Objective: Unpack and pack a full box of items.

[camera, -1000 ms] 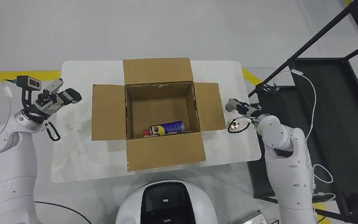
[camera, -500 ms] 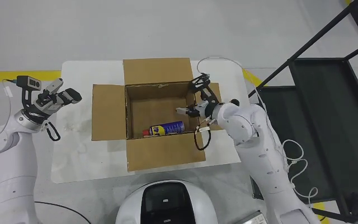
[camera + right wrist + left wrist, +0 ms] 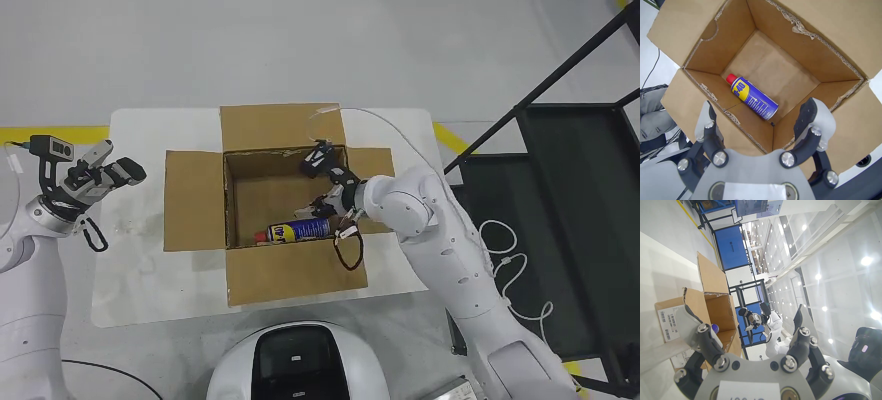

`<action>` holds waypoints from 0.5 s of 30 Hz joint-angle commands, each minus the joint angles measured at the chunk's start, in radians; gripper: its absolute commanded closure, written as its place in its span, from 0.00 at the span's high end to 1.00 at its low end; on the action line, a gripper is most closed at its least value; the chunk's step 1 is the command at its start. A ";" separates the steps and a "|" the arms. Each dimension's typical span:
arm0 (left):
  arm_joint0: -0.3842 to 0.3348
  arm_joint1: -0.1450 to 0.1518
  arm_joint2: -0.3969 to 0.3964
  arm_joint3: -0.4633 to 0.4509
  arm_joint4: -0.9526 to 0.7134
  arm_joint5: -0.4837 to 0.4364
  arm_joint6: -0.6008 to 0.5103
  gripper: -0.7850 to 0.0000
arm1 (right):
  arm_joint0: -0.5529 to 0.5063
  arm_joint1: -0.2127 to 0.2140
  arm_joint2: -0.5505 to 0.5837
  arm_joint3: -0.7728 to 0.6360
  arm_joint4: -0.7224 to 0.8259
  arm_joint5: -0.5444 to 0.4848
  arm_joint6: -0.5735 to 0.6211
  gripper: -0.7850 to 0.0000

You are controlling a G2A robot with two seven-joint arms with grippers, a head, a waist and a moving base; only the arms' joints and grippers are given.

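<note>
An open cardboard box stands in the middle of the white table, all flaps folded out. Inside, on its floor by the near wall, lies a blue spray can with a yellow label and red cap. My right gripper hangs open over the box's right side, above the can, holding nothing. My left gripper stays open and empty at the table's left edge, well clear of the box.
A black metal rack stands right of the table. A white cable arcs from the right arm over the table's far right corner. Bare table surface lies left of the box.
My right arm has swung in from the table's right edge to over the box opening, above the can. The left arm has not moved.
</note>
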 commanded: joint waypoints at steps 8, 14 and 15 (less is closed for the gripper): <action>0.000 0.000 0.000 0.000 0.000 0.000 0.000 1.00 | 0.086 0.015 -0.037 0.105 -0.071 -0.389 -0.102 1.00; 0.000 0.000 0.000 0.000 0.000 0.000 0.000 1.00 | 0.268 0.012 -0.193 0.337 -0.058 -0.541 -0.153 1.00; 0.000 0.000 0.000 0.000 0.000 0.000 0.000 1.00 | 0.304 0.010 -0.232 0.383 -0.048 -0.552 -0.164 1.00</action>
